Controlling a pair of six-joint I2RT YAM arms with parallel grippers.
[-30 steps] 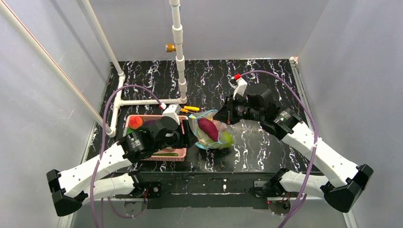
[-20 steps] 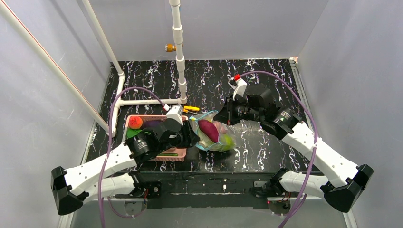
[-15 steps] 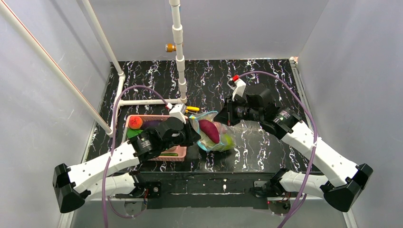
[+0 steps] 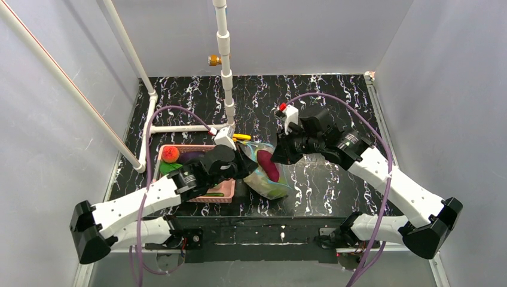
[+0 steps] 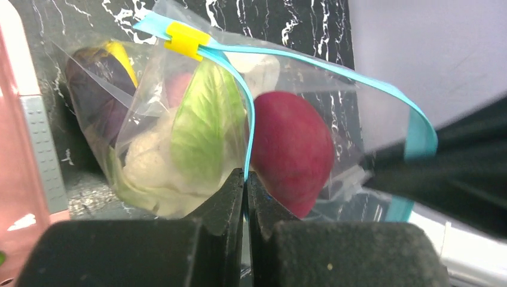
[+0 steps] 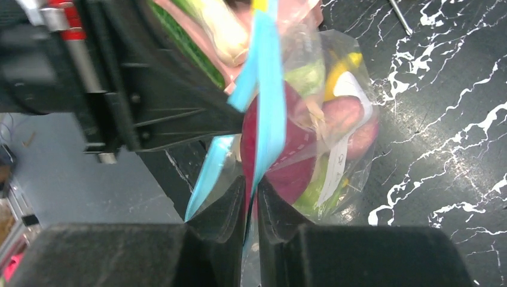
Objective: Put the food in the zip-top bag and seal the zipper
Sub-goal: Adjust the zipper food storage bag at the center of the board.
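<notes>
The clear zip-top bag lies mid-table between both arms. It holds the food: a dark red-purple oblong piece, a white-and-green leafy head, a yellow piece and something green low in the bag. The teal-blue zipper stands apart as an open loop and carries a yellow slider. My left gripper is shut on the near zipper strip. My right gripper has its jaws slightly apart, with the other strip running loosely through the gap.
A pink basket sits left of the bag under my left arm, holding an orange-red piece and green pieces. Yellow-handled screwdrivers lie just behind the bag. A white pipe frame stands at the back left.
</notes>
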